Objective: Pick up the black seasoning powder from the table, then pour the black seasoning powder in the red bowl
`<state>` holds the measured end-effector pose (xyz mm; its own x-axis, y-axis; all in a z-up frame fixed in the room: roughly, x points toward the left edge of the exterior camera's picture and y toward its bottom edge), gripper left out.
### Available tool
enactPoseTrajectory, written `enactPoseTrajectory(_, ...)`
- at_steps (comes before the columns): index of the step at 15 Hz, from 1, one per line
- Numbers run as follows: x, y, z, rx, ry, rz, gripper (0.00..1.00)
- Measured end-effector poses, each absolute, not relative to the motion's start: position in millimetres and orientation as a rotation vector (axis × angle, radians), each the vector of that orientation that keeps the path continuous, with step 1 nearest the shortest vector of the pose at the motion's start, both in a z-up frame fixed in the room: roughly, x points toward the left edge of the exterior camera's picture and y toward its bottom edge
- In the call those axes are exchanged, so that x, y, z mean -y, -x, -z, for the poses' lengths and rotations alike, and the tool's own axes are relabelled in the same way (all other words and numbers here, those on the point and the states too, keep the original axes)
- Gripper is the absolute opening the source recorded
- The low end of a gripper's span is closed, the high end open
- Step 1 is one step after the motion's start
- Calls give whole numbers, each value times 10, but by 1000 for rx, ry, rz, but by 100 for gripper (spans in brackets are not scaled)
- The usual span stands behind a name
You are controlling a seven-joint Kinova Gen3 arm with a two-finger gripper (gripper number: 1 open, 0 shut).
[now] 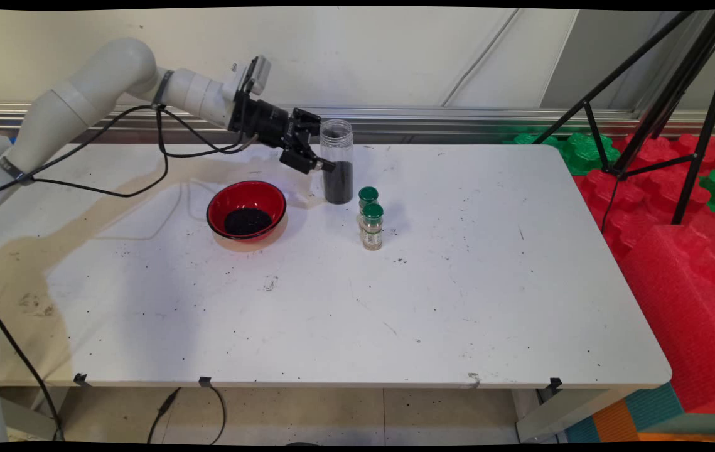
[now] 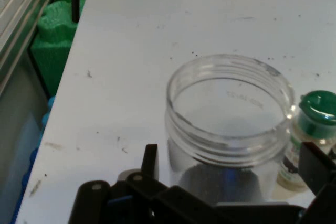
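Claw (image 1: 326, 164) spread wide astride clear jar (image 1: 337, 162), fingers flanking it, red bowl (image 1: 246, 211) nearby.

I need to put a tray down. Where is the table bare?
The near half of the table, and its right side past the two green-capped bottles, are bare. It is crowded at the back, around the red bowl, clear jar and gripper.

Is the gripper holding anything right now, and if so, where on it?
The black two-finger gripper has its fingers on either side of the tall clear plastic jar of dark grains, at mid-height below the open rim. Whether they actually clamp it cannot be told.
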<state>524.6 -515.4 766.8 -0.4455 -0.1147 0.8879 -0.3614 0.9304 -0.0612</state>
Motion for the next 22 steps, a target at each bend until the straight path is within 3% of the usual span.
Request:
enactPoseTrajectory(7,5257,-5151,-7578,2010,-353,-295,100)
enactPoseTrajectory(8,5262,-5149,-7569,2009,-353,-295,0)
enactPoseTrajectory(22,5182,-5194,-7689,1970,-381,-312,0)
